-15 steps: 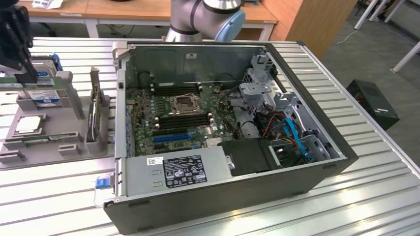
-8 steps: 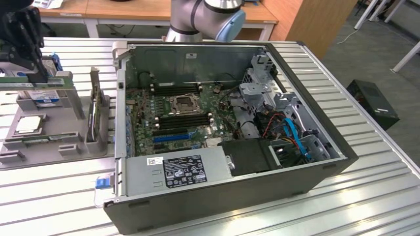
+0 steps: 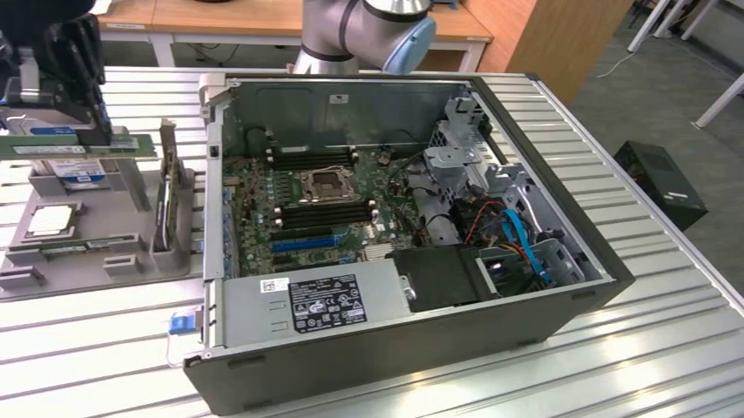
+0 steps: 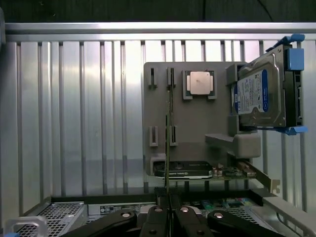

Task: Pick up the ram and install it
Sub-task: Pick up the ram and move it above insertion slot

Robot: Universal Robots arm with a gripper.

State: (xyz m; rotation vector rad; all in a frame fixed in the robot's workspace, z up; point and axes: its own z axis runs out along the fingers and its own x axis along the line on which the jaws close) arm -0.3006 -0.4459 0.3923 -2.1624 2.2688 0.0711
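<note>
The ram point(image 3: 122, 145) is a long green stick held level above the grey fixture tray point(image 3: 117, 226) at the exterior view's left. My gripper point(image 3: 84, 131) is shut on it from above. In the wrist view the ram point(image 4: 168, 148) shows edge-on as a thin line running out from between my fingertips point(image 4: 157, 213), over the tray's slotted holders point(image 4: 171, 78). The open computer case point(image 3: 465, 340) lies to the exterior view's right, and its black memory slots point(image 3: 326, 207) flank the processor socket point(image 3: 323, 184).
On the tray sit a silver processor chip point(image 3: 49, 219), a hard drive point(image 4: 261, 96) in a blue bracket, and upright expansion cards point(image 3: 170, 196). Inside the case are a power supply point(image 3: 320, 300), drive cage and cables point(image 3: 511, 235). A black box point(image 3: 660, 181) stands beyond the table's edge.
</note>
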